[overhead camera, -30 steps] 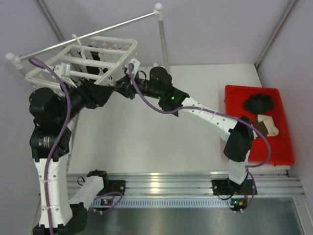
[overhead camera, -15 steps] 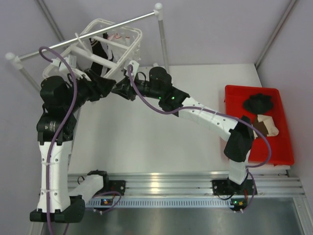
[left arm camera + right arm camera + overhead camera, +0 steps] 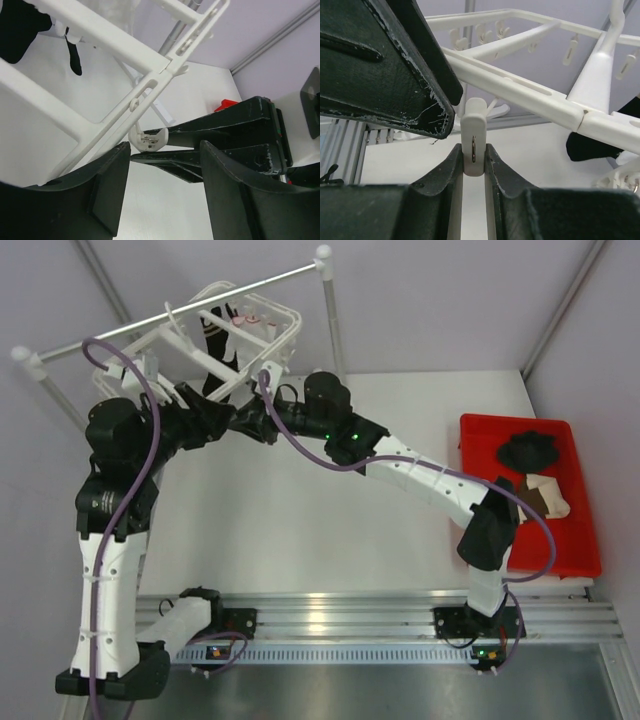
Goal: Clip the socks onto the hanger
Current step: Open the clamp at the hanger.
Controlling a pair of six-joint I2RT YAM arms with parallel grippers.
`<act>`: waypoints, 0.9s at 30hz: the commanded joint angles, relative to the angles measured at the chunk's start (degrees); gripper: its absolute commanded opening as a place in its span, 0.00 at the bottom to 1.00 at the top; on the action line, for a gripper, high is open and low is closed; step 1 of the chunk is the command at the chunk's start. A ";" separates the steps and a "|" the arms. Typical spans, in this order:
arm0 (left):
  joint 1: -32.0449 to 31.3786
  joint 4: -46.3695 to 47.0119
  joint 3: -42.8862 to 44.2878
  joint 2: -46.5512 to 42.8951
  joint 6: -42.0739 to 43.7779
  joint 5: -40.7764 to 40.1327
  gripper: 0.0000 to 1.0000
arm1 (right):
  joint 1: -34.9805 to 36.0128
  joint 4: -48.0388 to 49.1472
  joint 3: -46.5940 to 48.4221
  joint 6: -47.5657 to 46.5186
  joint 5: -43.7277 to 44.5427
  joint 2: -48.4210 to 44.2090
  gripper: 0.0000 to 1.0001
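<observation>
Your right gripper [image 3: 472, 150] is clamped on one of the small white clips [image 3: 472, 131] that dangle from the hanger [image 3: 520, 90], pinching it upright between both fingers just under the frame's edge bar. Your left gripper [image 3: 165, 150] has its jaws well apart. In its wrist view the right gripper's fingers and the pinched clip sit in the gap between its own. The hanger's edge bar runs down past one of its fingers, and you cannot tell from these views whether that finger touches the bar. The two grippers meet nose to nose at the far left of the tabletop [image 3: 300, 530], right below the hanger. The hanger is tilted, with its near edge by the grippers and its far side up against the grey rail [image 3: 290, 267]. A piece of dark fabric [image 3: 20, 25] already hangs inside the frame, between the crossbars. The socks are well apart from all this, in the red bin [image 3: 575, 540] at the right edge of the tabletop. The cream sock [image 3: 548, 498] with brown patches lies toward the middle of the bin, and the black sock [image 3: 530, 450] is bunched up just beyond it at the far end. Neither gripper holds or touches a sock.
</observation>
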 commanded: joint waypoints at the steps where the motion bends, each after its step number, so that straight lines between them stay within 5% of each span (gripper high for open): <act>1: 0.73 -2.32 0.80 -0.15 2.15 -9.98 0.63 | 0.56 2.69 5.09 -0.81 -2.90 -1.40 0.00; 27: 0.73 16.48 -8.60 -4.89 -2.60 1.35 0.55 | 0.56 -1.09 7.38 -1.69 -4.58 0.09 0.00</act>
